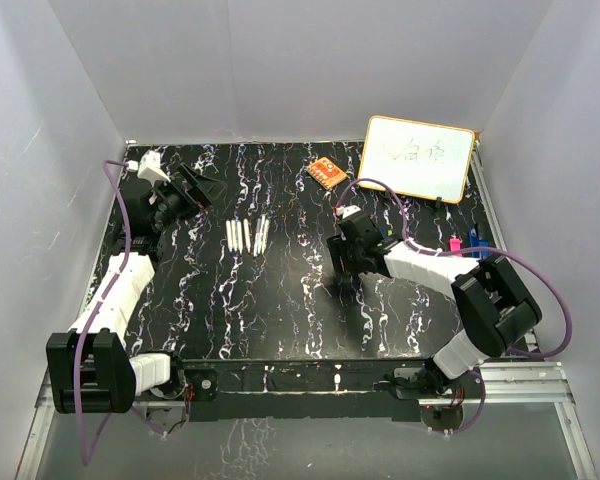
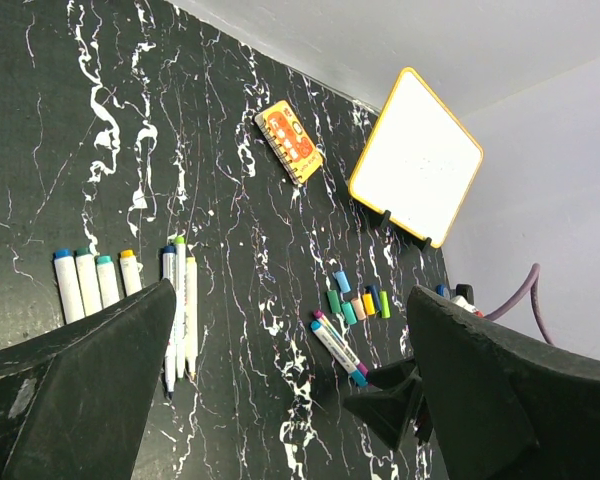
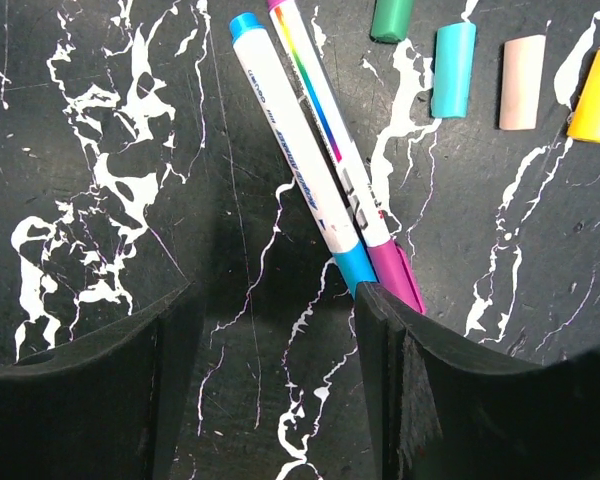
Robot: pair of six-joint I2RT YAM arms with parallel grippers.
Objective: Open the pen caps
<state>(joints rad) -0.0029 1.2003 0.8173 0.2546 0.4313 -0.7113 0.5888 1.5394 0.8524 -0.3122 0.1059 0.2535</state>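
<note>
Two capped markers lie side by side, one with blue pen caps (image 3: 355, 266) and one with magenta pen caps (image 3: 397, 277). My right gripper (image 3: 270, 330) hangs low over the table, open, with only bare table between its fingers. Its right fingertip (image 3: 380, 300) sits right at the blue cap's end. Several loose caps, among them green (image 3: 392, 18), teal (image 3: 453, 68), peach (image 3: 523, 82) and yellow (image 3: 593, 108), lie just past the markers. My left gripper (image 2: 290, 400) is wide open and empty, held high at the far left (image 1: 198, 188), looking across at the right gripper (image 2: 390, 400).
Several white markers (image 2: 92, 282) and thin pens (image 2: 180, 310) lie in a row at table centre (image 1: 246, 235). An orange spiral-bound notebook (image 1: 327, 172) and a yellow-framed whiteboard (image 1: 418, 158) sit at the back right. Small coloured items (image 1: 462, 243) rest near the right wall.
</note>
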